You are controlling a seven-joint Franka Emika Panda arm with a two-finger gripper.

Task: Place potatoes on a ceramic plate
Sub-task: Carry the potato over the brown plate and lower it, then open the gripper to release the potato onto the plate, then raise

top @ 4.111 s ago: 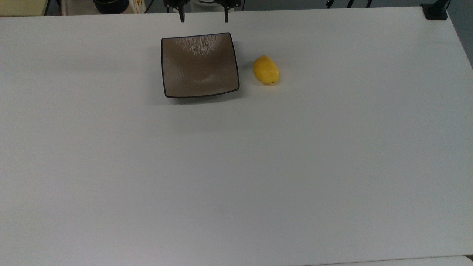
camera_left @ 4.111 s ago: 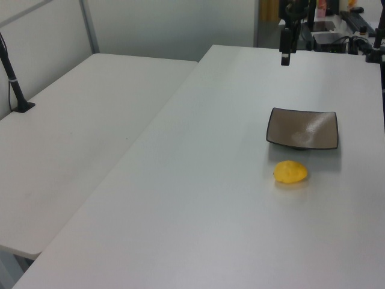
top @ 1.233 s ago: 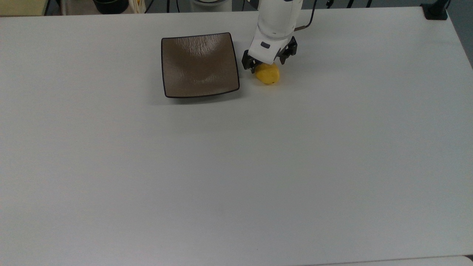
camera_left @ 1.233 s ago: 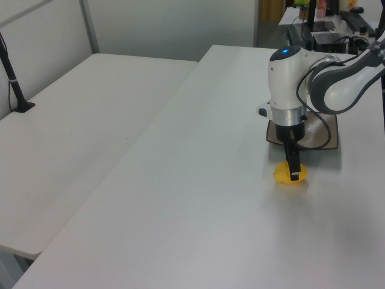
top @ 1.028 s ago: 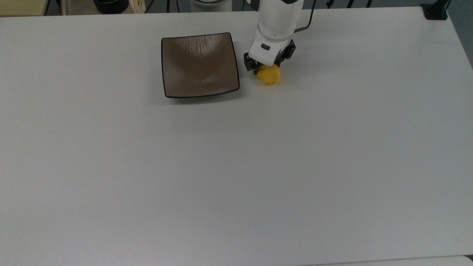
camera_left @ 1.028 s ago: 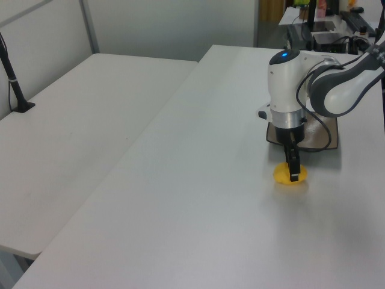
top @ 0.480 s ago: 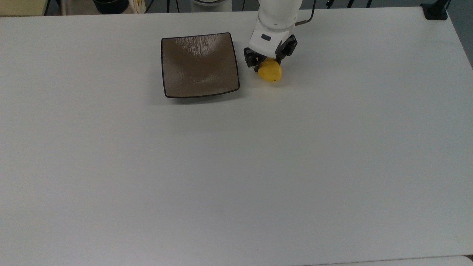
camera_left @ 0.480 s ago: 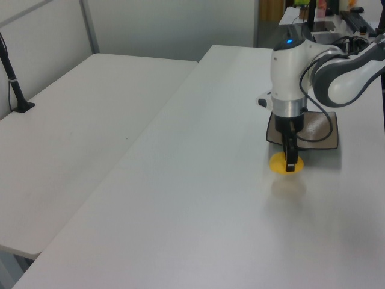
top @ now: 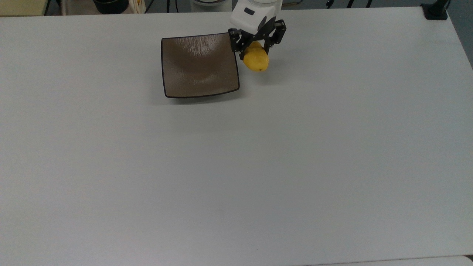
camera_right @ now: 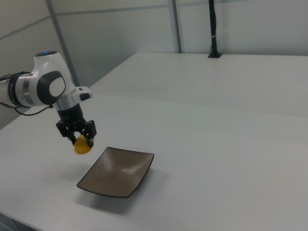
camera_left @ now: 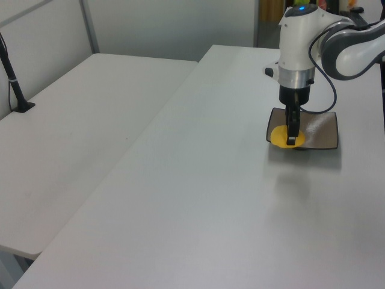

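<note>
White table (top: pixel 258 166), wide and flat, bearing the scene; second white table (camera_left: pixel 78 138) alongside, toward 9 o'clock in the left view. White arm (camera_left: pixel 337 48) with grey joints reaching in from 1 o'clock in the left view and from 9 o'clock in the right view (camera_right: pixel 33 89), wrist pointing straight down. Square brown plate (top: pixel 199 64) with thin black rim and upturned edges, flat on the table near 12 o'clock in the top view; seen in the right view (camera_right: pixel 118 172) near 7 o'clock of the frame. Black gripper (top: pixel 255 46), (camera_left: pixel 291 139), (camera_right: pixel 79 137) clamped on the yellow potato (top: pixel 255 59), one finger on each side. Potato lifted clear of the table, with a faint shadow below on the table in the left view. In the top view, potato just off the plate's 2 o'clock corner, outside the rim; in the right view (camera_right: pixel 82 145), at 10 o'clock from the plate, above and apart from it. Small dark spot on the potato's lower end in the top view.
</note>
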